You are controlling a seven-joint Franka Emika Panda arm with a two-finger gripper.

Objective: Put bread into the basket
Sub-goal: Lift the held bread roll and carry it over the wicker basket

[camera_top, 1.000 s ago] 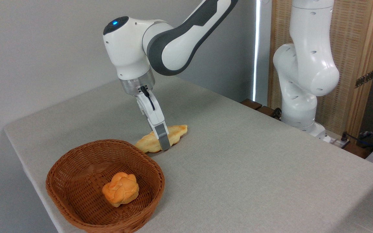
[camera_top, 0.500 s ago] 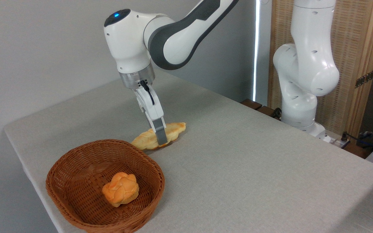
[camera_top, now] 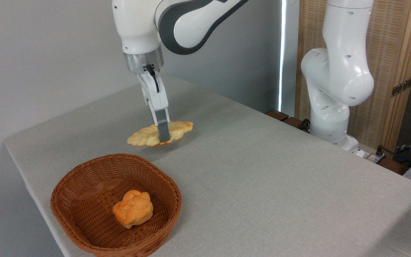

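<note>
Transport step: the gripper (camera_top: 163, 137), clamped across the bread (camera_top: 160, 133), holds it clear of the table (camera_top: 262, 171) — next, carry it over the basket (camera_top: 84, 171) beside the bun (camera_top: 133, 213) — then release.

The desk (camera_top: 262, 185) carried a light grey cloth-like surface with rounded corners and served as reference. A round orange-brown knotted bun (camera_top: 133, 213) sat toward the desk's front-left corner. Behind the desk stood a plain grey wall (camera_top: 41, 53). Beyond the desk's far-right edge, a wooden-framed woven screen (camera_top: 394, 53) stood upright, with a metal hinge (camera_top: 401, 87) on its frame. A bright vertical light strip (camera_top: 283, 53) showed between wall and screen. Dark cables (camera_top: 398, 153) lay off the desk's right edge, blurred.
</note>
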